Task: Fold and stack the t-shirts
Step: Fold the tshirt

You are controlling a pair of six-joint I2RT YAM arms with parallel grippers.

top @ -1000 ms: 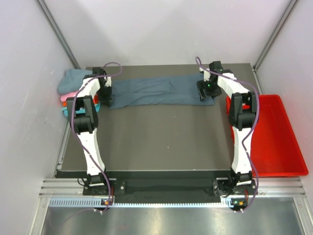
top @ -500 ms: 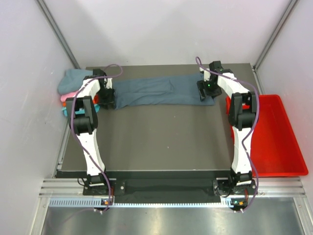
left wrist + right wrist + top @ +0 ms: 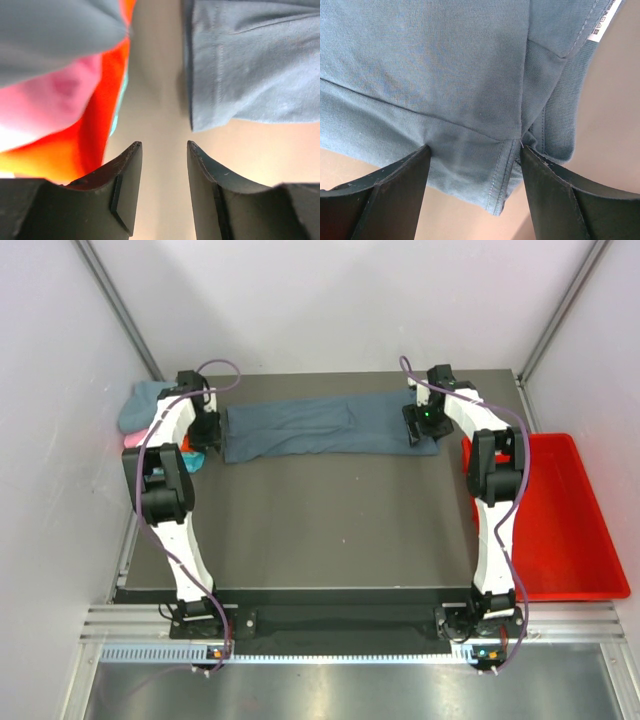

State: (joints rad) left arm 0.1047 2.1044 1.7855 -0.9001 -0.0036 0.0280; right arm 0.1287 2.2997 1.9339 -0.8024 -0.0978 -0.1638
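The left jaws are now sitting off the slate blue-grey t-shirt (image 3: 320, 425). Half a second ago they were covering its left end; now that end is lying uncovered, and the jaws are hovering over the strip of bare table (image 3: 320, 530) between the shirt and the stack of folded t-shirts (image 3: 140, 408) at the far left corner. In the left wrist view the two fingers (image 3: 125, 185) are standing slightly spread with nothing between them, the shirt's hem (image 3: 200, 100) lying ahead to one side and the stack's pink (image 3: 55, 100) and orange (image 3: 100, 120) layers to the other, both close by. A thin turquoise edge (image 3: 121, 95) is showing under the orange.

The right jaws are staying where they were, over the shirt's right end, and are spread wide, with the cloth (image 3: 445, 75) lying flat and creased beneath them. The shirt itself is lying stretched as a long band across the far part of the table. A red tray (image 3: 575, 530) is sitting beside the table's right edge, a short gap from the shirt.
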